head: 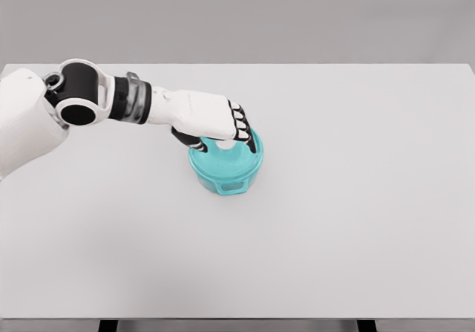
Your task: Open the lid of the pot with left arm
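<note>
As the left arm reached in from the upper left, the left hand (215, 122) lay palm-down over the teal pot (226, 170). Its fingers (240, 124) curled down onto the lid (223, 154) near mid-frame.

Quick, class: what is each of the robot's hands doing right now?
Left hand: over the teal pot, fingers curled down onto its lid; a firm grasp cannot be told.
Right hand: not in view.

pot (226, 170) | teal, upright, side handle facing front | lid (223, 156) (same teal) seated on top
</note>
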